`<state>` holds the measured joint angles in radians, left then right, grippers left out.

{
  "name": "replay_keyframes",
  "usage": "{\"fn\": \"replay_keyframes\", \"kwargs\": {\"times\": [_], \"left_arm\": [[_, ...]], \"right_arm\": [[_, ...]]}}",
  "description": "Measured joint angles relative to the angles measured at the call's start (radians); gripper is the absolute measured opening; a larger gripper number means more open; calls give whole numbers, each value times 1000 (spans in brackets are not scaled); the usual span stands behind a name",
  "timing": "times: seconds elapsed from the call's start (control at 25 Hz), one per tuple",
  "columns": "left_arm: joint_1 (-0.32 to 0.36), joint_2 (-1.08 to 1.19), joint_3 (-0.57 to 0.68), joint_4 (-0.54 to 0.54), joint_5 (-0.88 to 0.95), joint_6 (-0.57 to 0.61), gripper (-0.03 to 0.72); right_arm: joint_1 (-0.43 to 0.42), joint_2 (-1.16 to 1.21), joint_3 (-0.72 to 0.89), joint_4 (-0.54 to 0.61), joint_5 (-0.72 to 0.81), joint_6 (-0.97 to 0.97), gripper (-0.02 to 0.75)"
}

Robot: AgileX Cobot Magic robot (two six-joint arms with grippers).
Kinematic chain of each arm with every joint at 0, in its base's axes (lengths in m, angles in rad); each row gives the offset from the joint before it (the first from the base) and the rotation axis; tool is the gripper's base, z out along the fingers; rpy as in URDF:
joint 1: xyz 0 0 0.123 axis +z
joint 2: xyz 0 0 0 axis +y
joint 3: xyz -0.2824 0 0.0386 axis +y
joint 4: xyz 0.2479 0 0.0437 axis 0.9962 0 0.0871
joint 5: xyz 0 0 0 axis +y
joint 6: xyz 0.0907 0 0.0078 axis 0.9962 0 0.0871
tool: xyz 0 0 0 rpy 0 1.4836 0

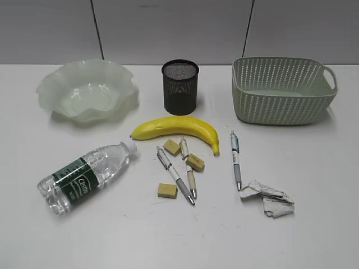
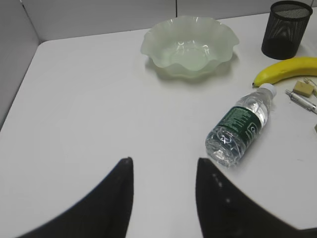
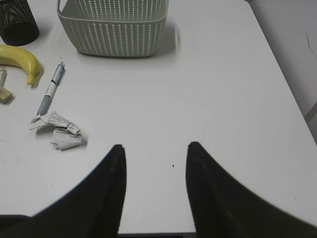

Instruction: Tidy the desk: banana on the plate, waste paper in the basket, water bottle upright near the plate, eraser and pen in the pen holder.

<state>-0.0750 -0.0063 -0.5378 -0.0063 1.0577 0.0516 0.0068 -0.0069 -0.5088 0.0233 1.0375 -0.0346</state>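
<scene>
Although both arms are out of the exterior view, each wrist view shows its own tool: the left tool (image 2: 163,198) has its fingers apart and holds nothing, hovering over bare desk (image 1: 314,235) at the near left, and the right tool (image 3: 154,191) is likewise spread and empty over the near right.

Outward from the left tool, the water bottle (image 2: 239,125) lies on its side, cap toward the banana (image 1: 176,130); the plate (image 1: 87,89) sits empty at the far left. Outward from the right tool, the waste paper (image 3: 58,131) lies crumpled on the desk just beside the tip of one pen (image 3: 51,91), with the basket (image 3: 114,25) beyond it at the far right, empty as far as can be seen.

By my judgement nothing is done yet — banana, bottle, paper, three pens and three tan erasers (image 1: 167,190) all lie loose around the middle, and the pen holder (image 1: 180,87) stands at the far centre with nothing showing above its rim.

The bottle's dark green label carries white script that looks like "C'estbon", though it is small. The paper's grey print is unreadable.
</scene>
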Motion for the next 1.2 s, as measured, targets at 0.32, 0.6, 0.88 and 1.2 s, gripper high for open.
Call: {"fn": "replay_keyframes", "kwargs": {"times": [0.32, 0.6, 0.88, 1.2], "left_arm": [[0, 0, 0, 0, 0, 0, 314], [0, 0, 0, 0, 0, 0, 314], [0, 0, 0, 0, 0, 0, 314], [0, 0, 0, 0, -1, 0, 314]], "right_arm": [[0, 0, 0, 0, 0, 0, 330], [0, 0, 0, 0, 0, 0, 330], [0, 0, 0, 0, 0, -1, 330], [0, 0, 0, 0, 0, -1, 330]]}}
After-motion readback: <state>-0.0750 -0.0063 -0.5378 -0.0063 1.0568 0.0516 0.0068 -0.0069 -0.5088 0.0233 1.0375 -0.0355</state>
